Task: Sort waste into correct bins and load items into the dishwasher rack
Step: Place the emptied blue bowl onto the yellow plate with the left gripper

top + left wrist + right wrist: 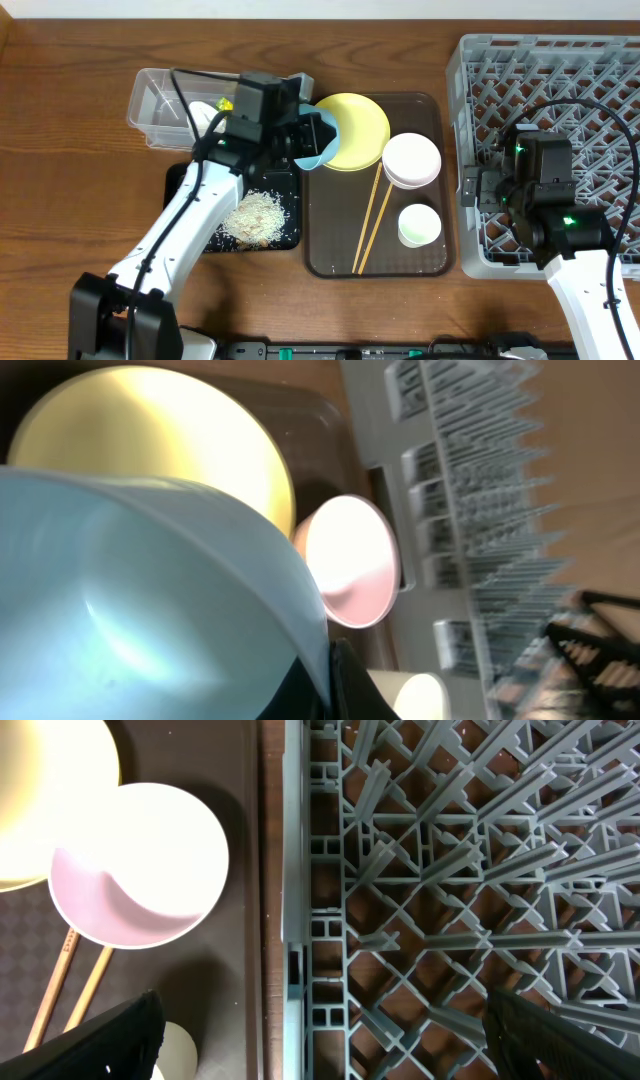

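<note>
Bowl (130,600), pale blue, smooth, glossy, steeply tilted

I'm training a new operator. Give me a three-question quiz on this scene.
1. True or false: the pink bowl sits in the dishwasher rack.
2. Which gripper is shut on the blue bowl? A left, B right.
3. Fill in: the chopsticks lie on the brown ___.
Key: 1 false, it is on the brown tray; 2 A, the left gripper; 3 tray.
</note>
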You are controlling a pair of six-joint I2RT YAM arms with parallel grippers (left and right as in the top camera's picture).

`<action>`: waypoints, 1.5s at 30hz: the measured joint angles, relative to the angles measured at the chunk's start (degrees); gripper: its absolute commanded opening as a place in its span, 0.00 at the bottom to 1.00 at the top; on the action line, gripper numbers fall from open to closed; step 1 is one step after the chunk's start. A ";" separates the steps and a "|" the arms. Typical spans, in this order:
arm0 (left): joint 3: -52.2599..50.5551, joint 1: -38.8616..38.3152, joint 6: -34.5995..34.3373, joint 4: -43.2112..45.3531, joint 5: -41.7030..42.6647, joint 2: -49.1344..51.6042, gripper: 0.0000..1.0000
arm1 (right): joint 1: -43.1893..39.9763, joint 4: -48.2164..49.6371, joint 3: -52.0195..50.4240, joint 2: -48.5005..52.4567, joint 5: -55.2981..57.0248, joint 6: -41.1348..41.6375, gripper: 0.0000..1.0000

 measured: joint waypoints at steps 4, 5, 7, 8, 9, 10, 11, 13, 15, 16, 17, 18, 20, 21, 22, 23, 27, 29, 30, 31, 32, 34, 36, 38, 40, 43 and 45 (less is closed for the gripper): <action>4.15 -3.96 6.51 -3.96 -9.44 0.00 0.06 | 0.00 0.02 0.00 0.00 0.00 0.00 0.99; 4.70 -5.09 8.13 -3.96 -12.44 0.00 0.06 | 0.00 0.02 0.00 0.00 0.00 0.00 0.99; 5.09 -7.41 11.43 -3.54 -18.99 0.00 0.06 | 0.00 0.02 0.00 0.00 0.00 0.00 0.99; 5.09 -8.61 13.05 -2.99 -22.40 0.09 0.06 | 0.00 0.02 0.00 0.00 0.00 0.00 0.99; 5.09 -9.57 14.21 -1.99 -25.22 0.26 0.06 | 0.00 0.02 0.00 0.00 -0.02 0.00 0.99; 5.09 -10.25 15.15 -0.74 -27.32 0.52 0.06 | 0.00 0.00 0.00 0.00 -0.02 0.00 0.99; 5.11 -10.95 16.09 0.76 -29.57 1.05 0.06 | 0.00 0.02 0.00 0.00 -0.02 0.00 0.99; 5.14 -11.72 17.31 3.43 -32.44 2.56 0.06 | 0.00 0.02 0.00 0.00 0.00 0.00 0.99; 5.14 -12.22 18.18 5.75 -34.32 4.74 0.07 | 0.00 0.02 0.00 0.00 -0.02 0.00 0.99; 5.14 -12.44 18.43 6.91 -35.06 6.16 0.06 | 0.00 0.02 0.00 0.00 0.00 0.00 0.99; 5.16 -12.63 18.56 7.78 -35.56 7.52 0.06 | 0.00 0.04 0.00 0.00 -0.02 0.00 0.99; 5.16 -12.90 18.75 8.55 -35.98 8.94 0.06 | 0.00 0.02 0.00 0.00 -0.02 0.00 0.99; 5.16 -13.44 19.12 9.38 -36.70 11.91 0.06 | 0.00 0.00 0.00 0.00 -0.02 0.00 0.99; 5.16 -13.79 19.37 9.66 -36.85 13.40 0.06 | 0.00 0.02 0.00 0.00 -0.02 0.00 0.99; 5.16 -14.10 19.43 9.81 -36.94 14.49 0.06 | 0.00 0.04 0.00 0.00 0.00 0.00 0.99; 5.16 -14.47 19.54 9.94 -36.94 15.69 0.06 | 0.00 0.02 0.00 0.00 0.00 0.00 0.99; 5.14 -16.06 19.58 10.25 -37.11 19.30 0.06 | 0.00 0.02 0.00 0.00 0.00 0.00 0.99; 5.14 -16.92 19.58 10.60 -37.11 20.68 0.07 | 0.00 0.02 0.00 0.00 0.00 0.00 0.99; 5.16 -17.27 19.61 10.80 -37.11 21.27 0.07 | 0.00 0.02 0.00 0.00 0.00 0.00 0.99; 5.14 -17.66 19.61 10.93 -37.11 21.88 0.08 | 0.00 0.02 0.00 0.00 -0.02 0.00 0.99; 5.16 -17.92 19.61 11.02 -37.11 22.25 0.08 | 0.00 0.02 0.00 0.00 0.00 0.00 0.99; 5.16 -18.49 19.80 11.04 -37.13 22.86 0.15 | 0.00 0.02 0.00 0.00 0.00 0.00 0.99; 5.16 -18.71 19.98 11.13 -37.11 23.10 0.17 | 0.00 0.02 0.00 0.00 0.00 0.00 0.99; 5.16 -18.80 20.09 11.19 -37.13 23.10 0.24 | 0.00 0.02 0.00 0.00 0.00 0.00 0.99; 5.16 -18.80 20.06 11.15 -37.18 23.10 0.28 | 0.00 0.02 0.00 0.00 0.00 0.00 0.99; 5.14 -18.80 20.06 10.99 -37.40 23.10 0.40 | 0.00 0.02 0.00 0.00 0.00 0.00 0.99; 5.16 -18.80 19.93 10.25 -37.48 23.10 0.49 | 0.00 0.00 0.00 0.00 0.00 0.00 0.99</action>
